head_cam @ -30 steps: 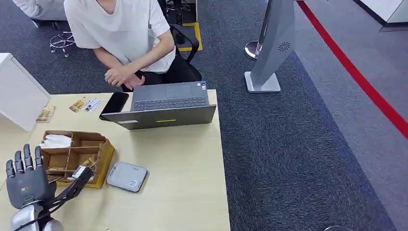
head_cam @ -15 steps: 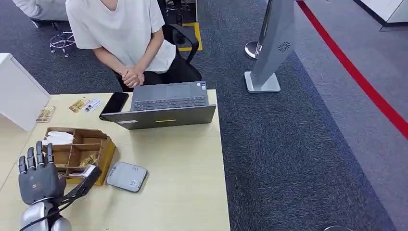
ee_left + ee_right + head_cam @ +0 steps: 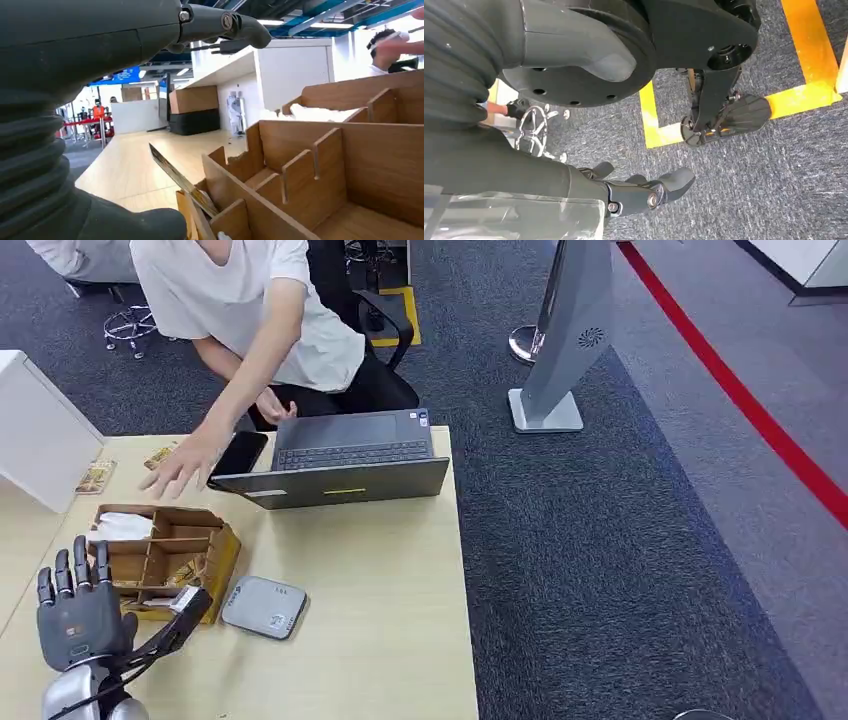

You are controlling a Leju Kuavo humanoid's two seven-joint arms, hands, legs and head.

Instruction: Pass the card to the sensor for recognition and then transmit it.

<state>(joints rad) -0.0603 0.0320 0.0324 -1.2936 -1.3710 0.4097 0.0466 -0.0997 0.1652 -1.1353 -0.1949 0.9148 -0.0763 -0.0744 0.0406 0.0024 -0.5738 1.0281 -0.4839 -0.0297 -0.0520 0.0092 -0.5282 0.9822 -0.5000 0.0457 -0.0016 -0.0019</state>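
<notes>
Though partly hidden by box walls:
card [image 3: 181, 181]: stands tilted in wooden box [image 3: 190, 540] near compartment.
L hand [image 3: 80, 612]: fingers spread, empty, beside box on worktop [image 3: 370, 590].
R hand [image 3: 644, 192]: fingers loosely apart, empty.
sensor [image 3: 263, 607]: beside box.

I see a smooth, pale wood tabletop [image 3: 380, 580]. The box [image 3: 165, 560] looks like thin brown wood with rough cut edges. The sensor [image 3: 264, 607] is matt grey plastic. The floor [image 3: 620, 540] is rough dark carpet. My left robot hand [image 3: 75, 615] is dull grey plastic.
</notes>
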